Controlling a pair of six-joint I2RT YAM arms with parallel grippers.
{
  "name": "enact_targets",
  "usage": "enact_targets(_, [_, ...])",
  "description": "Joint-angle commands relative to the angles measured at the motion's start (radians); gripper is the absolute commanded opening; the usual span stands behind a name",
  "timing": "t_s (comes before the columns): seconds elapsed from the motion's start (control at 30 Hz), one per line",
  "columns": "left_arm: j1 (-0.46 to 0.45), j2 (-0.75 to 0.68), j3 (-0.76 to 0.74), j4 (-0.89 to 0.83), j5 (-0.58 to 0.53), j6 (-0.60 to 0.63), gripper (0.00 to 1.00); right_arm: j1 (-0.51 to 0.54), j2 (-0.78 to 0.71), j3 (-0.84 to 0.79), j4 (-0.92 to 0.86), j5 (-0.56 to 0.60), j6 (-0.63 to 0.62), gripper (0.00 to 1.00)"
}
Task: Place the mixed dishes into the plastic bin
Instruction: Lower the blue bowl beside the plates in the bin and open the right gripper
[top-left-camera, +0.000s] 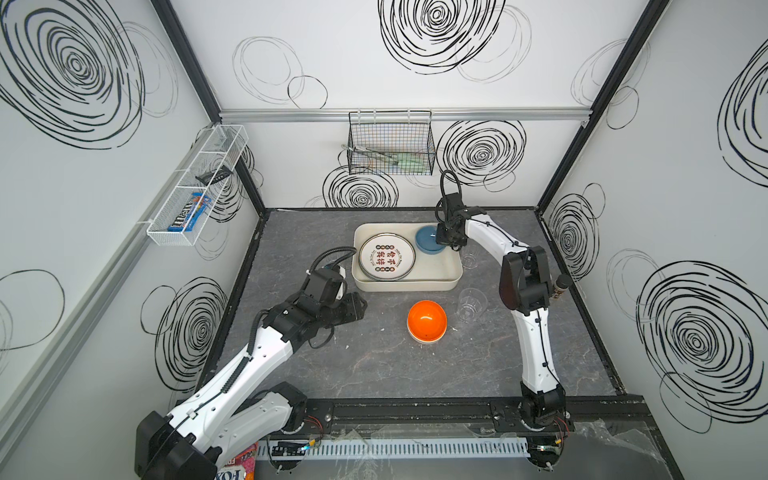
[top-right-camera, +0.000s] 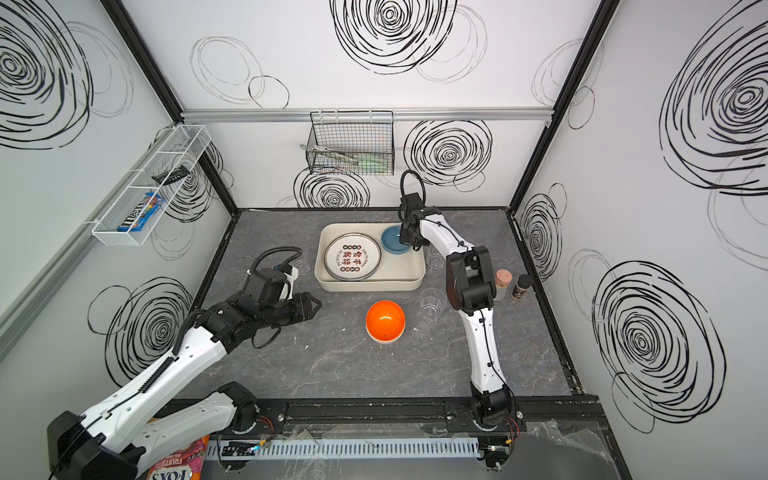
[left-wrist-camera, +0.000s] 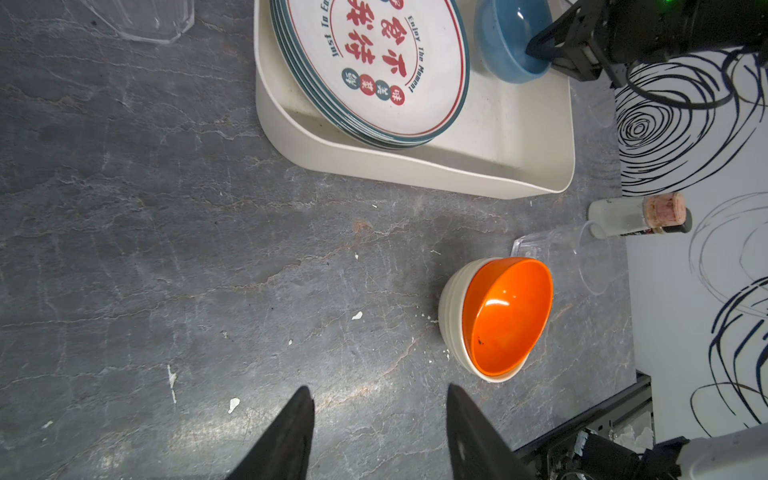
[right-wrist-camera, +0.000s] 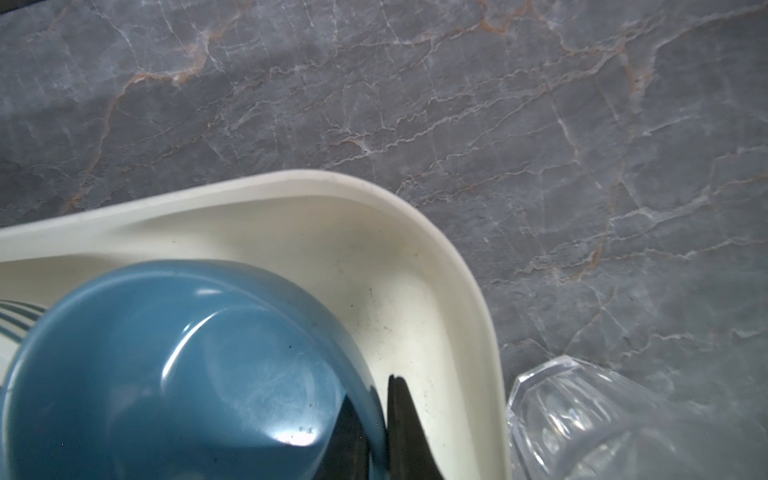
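Observation:
The cream plastic bin holds a stack of white plates with red characters, and a blue bowl in its far right corner. My right gripper is shut on that bowl's rim, one finger inside and one outside. An orange bowl nests in a cream bowl on the table in front of the bin. Clear cups stand beside it and right of the bin. My left gripper hovers open and empty, left of the orange bowl.
A third clear cup stands left of the bin. Two spice shakers stand by the right wall. A black wire basket hangs on the back wall and a white mesh rack on the left wall.

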Motion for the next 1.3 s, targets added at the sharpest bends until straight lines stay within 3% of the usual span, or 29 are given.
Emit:
enact_targets(0.0, [0.010,-0.007,-0.014,0.005,0.007,-0.007,0.55,-0.002,0.016,0.036,-0.021,0.015,0.015,0.03])
enact_targets(0.6, [0.014,-0.020,-0.038,0.015,0.015,-0.019,0.55,0.006,0.037,0.042,-0.017,0.013,0.024,0.08])
enact_targets(0.8, [0.014,-0.027,-0.044,0.013,0.013,-0.023,0.55,0.009,0.038,0.043,-0.017,0.015,0.026,0.14])
enact_targets(0.97, [0.013,-0.032,-0.047,0.013,0.013,-0.028,0.55,0.014,0.029,0.043,-0.020,0.023,0.027,0.29])
enact_targets(1.27, [0.013,-0.039,-0.048,0.019,0.015,-0.030,0.56,0.027,-0.035,0.037,-0.036,0.043,0.022,0.31])
